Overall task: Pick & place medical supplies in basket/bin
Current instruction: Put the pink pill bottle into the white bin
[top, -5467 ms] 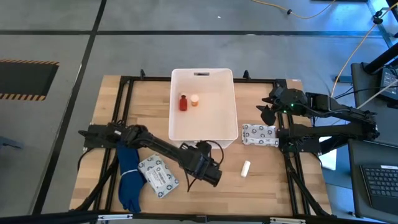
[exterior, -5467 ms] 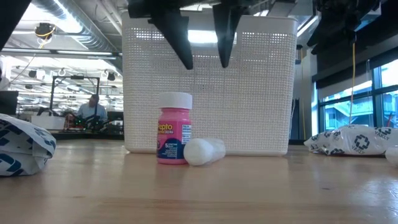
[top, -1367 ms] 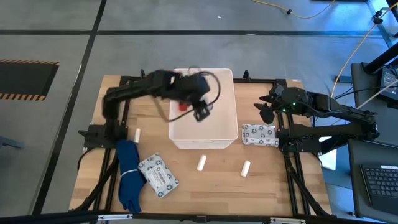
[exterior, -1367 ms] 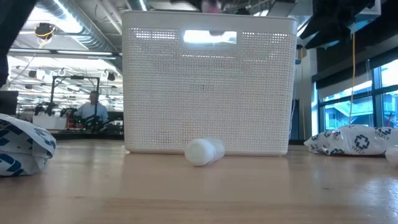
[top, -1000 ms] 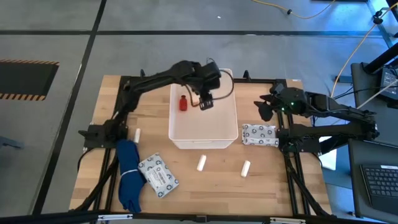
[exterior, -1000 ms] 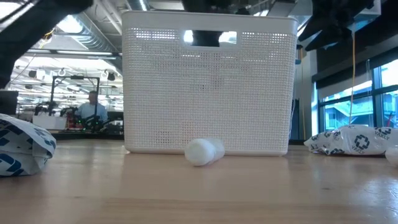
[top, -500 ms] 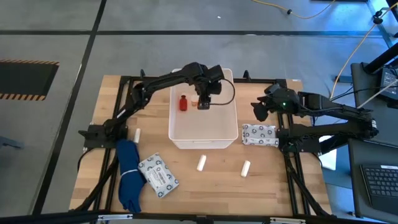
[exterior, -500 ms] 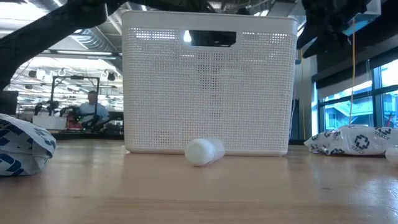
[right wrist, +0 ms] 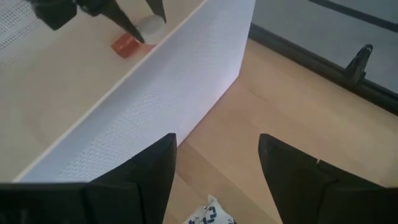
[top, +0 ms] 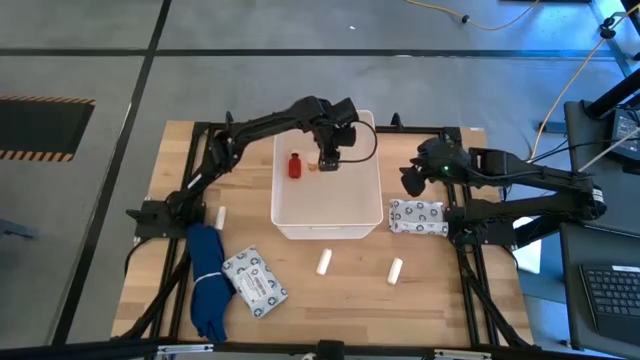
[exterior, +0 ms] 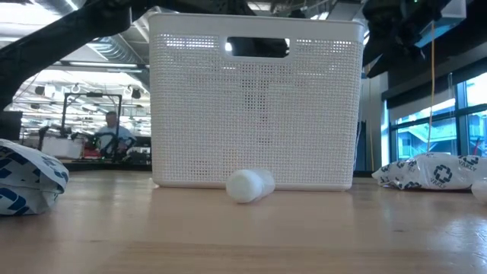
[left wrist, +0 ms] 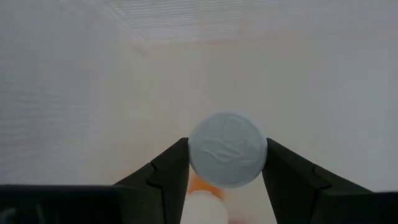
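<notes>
High view shows us the left gripper [top: 328, 163] inside the white bin [top: 362, 210], toward twelve o'clock of its floor, fingers pinching a white-capped bottle [left wrist: 227, 149] just beside the red bottle [top: 295, 165]. At three o'clock of the bin we see the right gripper [top: 410, 181], fingers spread, above a packet [top: 416, 216].

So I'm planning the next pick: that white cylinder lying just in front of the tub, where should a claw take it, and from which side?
Probably from straight above, across its middle. The white cylinder lies on its side on the bare table, just clear of the tub's wall, with a rounded end showing in the low view. Setting the fingers on its two long sides should keep it from rolling away.
</notes>
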Action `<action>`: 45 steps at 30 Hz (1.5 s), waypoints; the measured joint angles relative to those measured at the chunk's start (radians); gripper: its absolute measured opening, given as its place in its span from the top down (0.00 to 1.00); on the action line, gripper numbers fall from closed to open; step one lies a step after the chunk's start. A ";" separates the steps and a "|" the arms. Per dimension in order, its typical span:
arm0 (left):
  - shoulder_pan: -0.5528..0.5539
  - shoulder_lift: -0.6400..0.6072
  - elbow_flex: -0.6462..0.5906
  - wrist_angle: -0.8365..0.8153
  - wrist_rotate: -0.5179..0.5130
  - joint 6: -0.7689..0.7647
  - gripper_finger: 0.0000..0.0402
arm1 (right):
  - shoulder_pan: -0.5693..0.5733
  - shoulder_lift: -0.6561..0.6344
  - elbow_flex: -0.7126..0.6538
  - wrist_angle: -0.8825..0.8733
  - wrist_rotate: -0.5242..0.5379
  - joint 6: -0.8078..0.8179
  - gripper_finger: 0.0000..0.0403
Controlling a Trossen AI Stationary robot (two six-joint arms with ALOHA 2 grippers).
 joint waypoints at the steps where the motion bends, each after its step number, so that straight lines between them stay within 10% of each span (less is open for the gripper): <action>1: 0.002 0.000 0.000 0.003 0.000 0.000 0.58 | 0.000 0.002 0.000 0.000 0.000 0.000 0.43; 45: 0.027 -0.001 -0.241 0.166 -0.084 -0.098 0.57 | 0.000 0.005 0.000 -0.005 0.000 -0.023 0.43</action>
